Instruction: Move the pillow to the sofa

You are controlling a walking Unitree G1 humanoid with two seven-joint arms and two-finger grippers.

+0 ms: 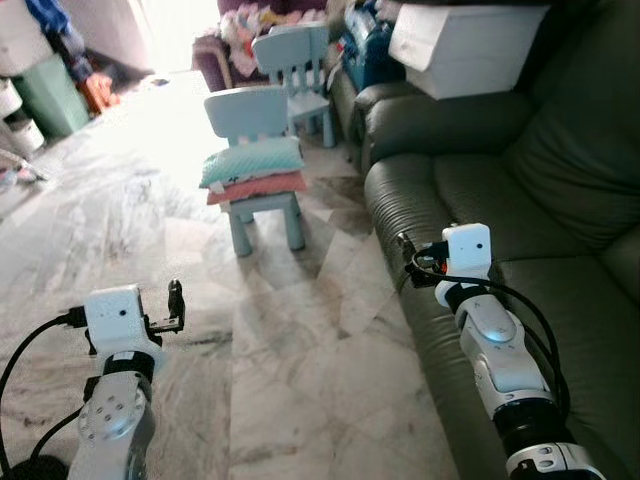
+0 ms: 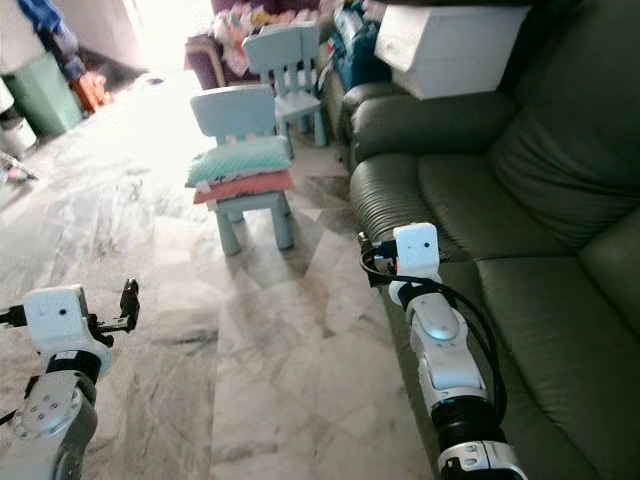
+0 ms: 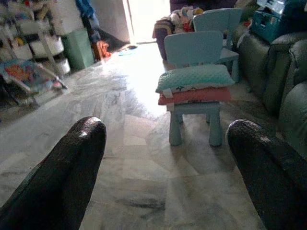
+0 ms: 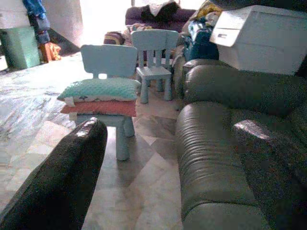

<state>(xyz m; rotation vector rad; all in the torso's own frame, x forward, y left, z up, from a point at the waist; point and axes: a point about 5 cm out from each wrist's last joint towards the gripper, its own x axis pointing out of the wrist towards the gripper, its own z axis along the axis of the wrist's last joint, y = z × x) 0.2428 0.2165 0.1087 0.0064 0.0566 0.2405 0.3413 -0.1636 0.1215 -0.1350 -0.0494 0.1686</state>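
Observation:
A mint-green pillow [image 1: 252, 160] lies on top of a coral-pink pillow [image 1: 258, 187], both stacked on the seat of a small light-blue child's chair [image 1: 246, 108] out on the marble floor ahead. The dark green leather sofa [image 1: 470, 190] runs along the right side. My left gripper [image 1: 172, 308] is held well above the floor, well short of the chair, and its fingers [image 3: 81, 143] stand wide apart with nothing between them. Beside the sofa's front edge, my right gripper [image 1: 408, 250] is also open and empty, its fingers [image 4: 81, 153] framing the chair and the sofa arm.
A second small blue chair [image 1: 300, 55] stands behind the first. A white storage box [image 1: 465, 45] rests on the sofa's arm, with a blue basket [image 1: 362, 45] next to it. A green bin [image 1: 50, 95] and clutter sit at the far left. Marble floor [image 1: 300, 340] lies between me and the chair.

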